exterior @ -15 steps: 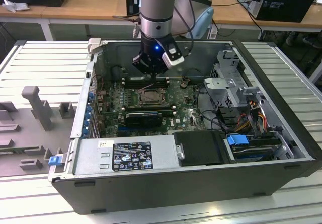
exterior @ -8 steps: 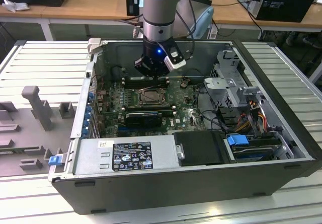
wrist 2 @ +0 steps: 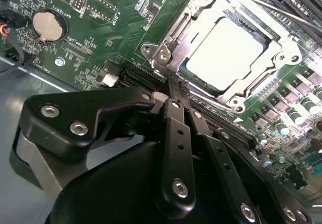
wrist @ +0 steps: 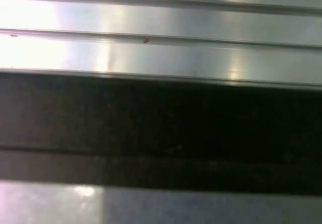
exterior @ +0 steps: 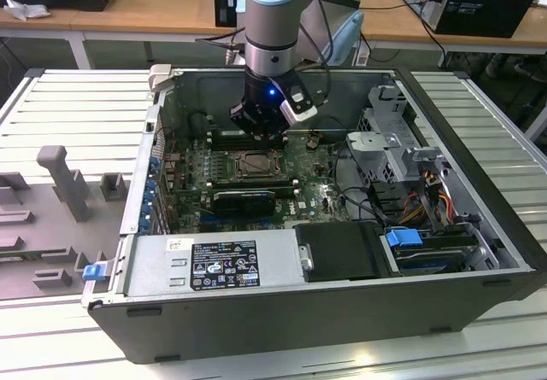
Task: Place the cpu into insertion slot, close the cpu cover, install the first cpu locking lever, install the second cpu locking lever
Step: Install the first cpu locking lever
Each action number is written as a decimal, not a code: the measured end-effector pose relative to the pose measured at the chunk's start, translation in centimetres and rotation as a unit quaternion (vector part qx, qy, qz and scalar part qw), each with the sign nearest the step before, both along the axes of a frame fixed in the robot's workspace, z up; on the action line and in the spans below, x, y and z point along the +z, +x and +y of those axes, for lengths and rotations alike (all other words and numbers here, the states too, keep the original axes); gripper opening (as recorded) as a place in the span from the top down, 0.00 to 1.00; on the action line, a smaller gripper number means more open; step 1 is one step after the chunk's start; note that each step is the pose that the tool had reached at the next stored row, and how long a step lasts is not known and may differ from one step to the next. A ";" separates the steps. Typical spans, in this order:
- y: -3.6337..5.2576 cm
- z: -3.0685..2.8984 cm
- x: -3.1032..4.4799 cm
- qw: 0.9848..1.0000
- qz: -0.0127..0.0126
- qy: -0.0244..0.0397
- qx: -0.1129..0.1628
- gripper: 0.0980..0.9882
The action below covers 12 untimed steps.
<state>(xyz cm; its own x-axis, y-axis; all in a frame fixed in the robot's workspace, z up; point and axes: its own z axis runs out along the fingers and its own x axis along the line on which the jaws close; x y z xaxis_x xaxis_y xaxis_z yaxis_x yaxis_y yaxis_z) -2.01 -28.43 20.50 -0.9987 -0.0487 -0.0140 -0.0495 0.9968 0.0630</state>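
Silver-grey, the cpu sits in the insertion slot with the cpu cover closed flat around it. The tool, fingers pinched together and empty, hovers just beside the cover's far side, above the green board

An open grey computer case lies on the ribbed metal counter, with a grey fixture block just beside it and wooden desks behind.
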 end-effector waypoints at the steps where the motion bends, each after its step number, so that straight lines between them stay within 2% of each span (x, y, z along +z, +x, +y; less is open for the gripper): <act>1: 0.00 0.00 -0.05 1.000 0.000 -0.002 0.000 0.99; 3: 0.02 0.00 -0.19 1.000 0.000 -0.005 0.001 0.99; 5: 0.07 0.01 -0.32 1.000 0.000 -0.005 0.003 0.99; 9: 0.13 0.02 -0.35 1.000 0.000 0.002 0.006 0.99; 12: 0.13 0.03 0.34 1.000 0.000 0.004 0.007 0.99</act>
<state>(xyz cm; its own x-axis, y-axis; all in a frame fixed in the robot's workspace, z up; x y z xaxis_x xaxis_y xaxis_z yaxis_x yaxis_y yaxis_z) -1.88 -28.40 20.84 -0.9980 -0.0620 -0.0146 -0.0629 0.9955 0.0705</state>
